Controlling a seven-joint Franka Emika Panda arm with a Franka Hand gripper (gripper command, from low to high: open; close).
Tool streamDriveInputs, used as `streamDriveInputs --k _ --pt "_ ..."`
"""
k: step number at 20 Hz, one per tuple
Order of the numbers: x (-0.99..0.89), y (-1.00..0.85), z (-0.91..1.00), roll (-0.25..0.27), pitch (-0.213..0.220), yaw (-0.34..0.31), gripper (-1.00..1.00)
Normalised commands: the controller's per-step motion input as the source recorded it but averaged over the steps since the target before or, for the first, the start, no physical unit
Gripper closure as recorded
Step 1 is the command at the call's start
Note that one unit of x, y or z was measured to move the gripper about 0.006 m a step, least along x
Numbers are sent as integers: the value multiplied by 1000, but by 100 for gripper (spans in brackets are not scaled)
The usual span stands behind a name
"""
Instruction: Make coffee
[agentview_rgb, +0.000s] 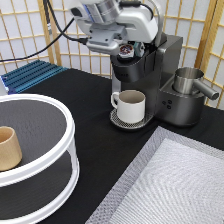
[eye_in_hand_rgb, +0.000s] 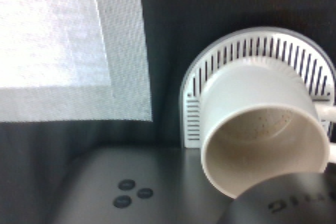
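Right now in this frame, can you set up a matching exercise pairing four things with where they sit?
Things:
1. coffee pod
2. white mug
3. tan cup
4. steel jug

Places:
A. on the round white shelf
B. on the machine's drip tray
C. on top of the machine, under the pincer
D. on the machine's side, exterior view's right

Pairs: 1-C, 2-B, 3-A, 4-D

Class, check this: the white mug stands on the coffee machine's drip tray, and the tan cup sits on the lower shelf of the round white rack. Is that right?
Not quite. The white mug does stand on the drip tray of the coffee machine, but the exterior view shows the tan cup on the upper shelf of the round white rack, not the lower.
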Motion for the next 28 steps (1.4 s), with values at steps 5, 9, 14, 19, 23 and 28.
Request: streamDriveInputs --k 5,9,14,19,23,28 --pt "-395 303 1000 -33 -107 -28 -100" --pt "-69 936 1000 -91 -43 0 -100" --pt "71 1000 657 -190 0 0 -100" --pt "146 802 13 -241 21 -10 -100" --pt "2 363 -189 -202 61 -27 -100" --pt "0 181 -223 -158 90 -13 -100"
